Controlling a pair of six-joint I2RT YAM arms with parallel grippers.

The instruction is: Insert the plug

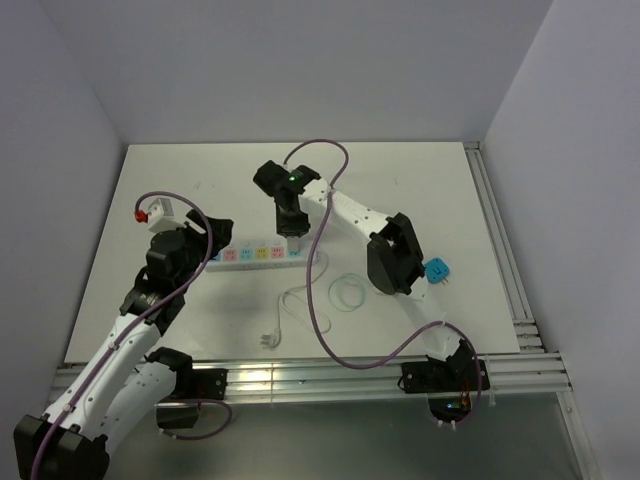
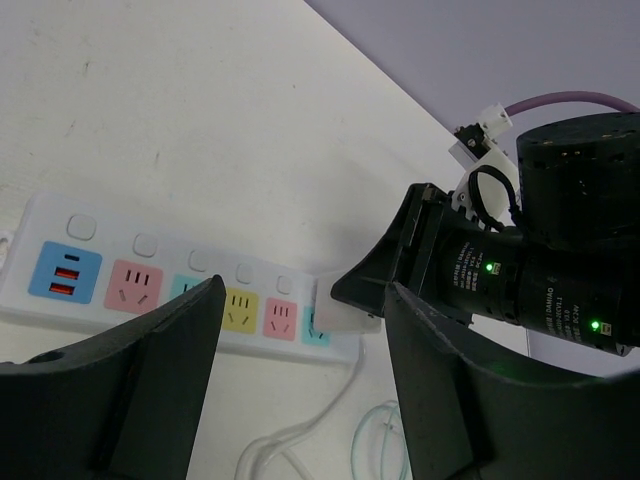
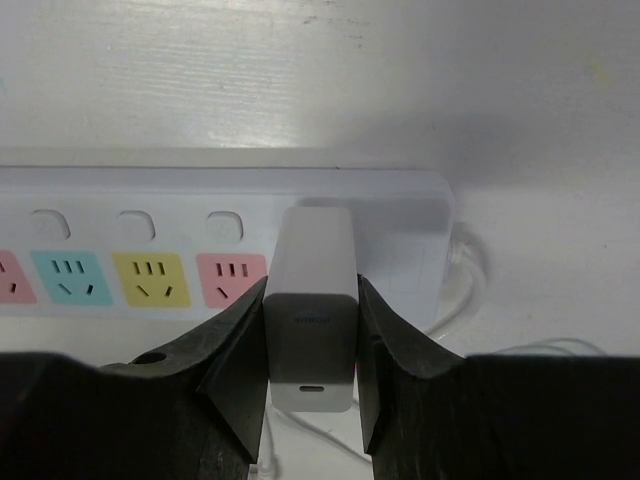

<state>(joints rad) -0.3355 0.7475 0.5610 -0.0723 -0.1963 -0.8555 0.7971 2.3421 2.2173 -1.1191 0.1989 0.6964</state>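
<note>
A white power strip [image 1: 258, 255] with coloured sockets lies across the middle of the table. My right gripper [image 3: 310, 335] is shut on the white plug [image 3: 310, 290], a boxy charger pinched on both sides by the fingers [image 3: 240, 345]. The plug's front end meets the strip [image 3: 390, 215] at its right-hand end, just past the pink socket. In the left wrist view the plug [image 2: 345, 308] covers part of the last teal socket, and its prongs are hidden. My left gripper [image 2: 303, 292] is open near the strip's [image 2: 150, 290] left part, holding nothing.
The strip's white cable [image 1: 285, 315] curls toward the near edge. A thin teal ring [image 1: 347, 292] lies beside it. A blue adapter [image 1: 436, 270] rests at the right, by the right arm's elbow. Purple arm cables loop over the table, and walls close in three sides.
</note>
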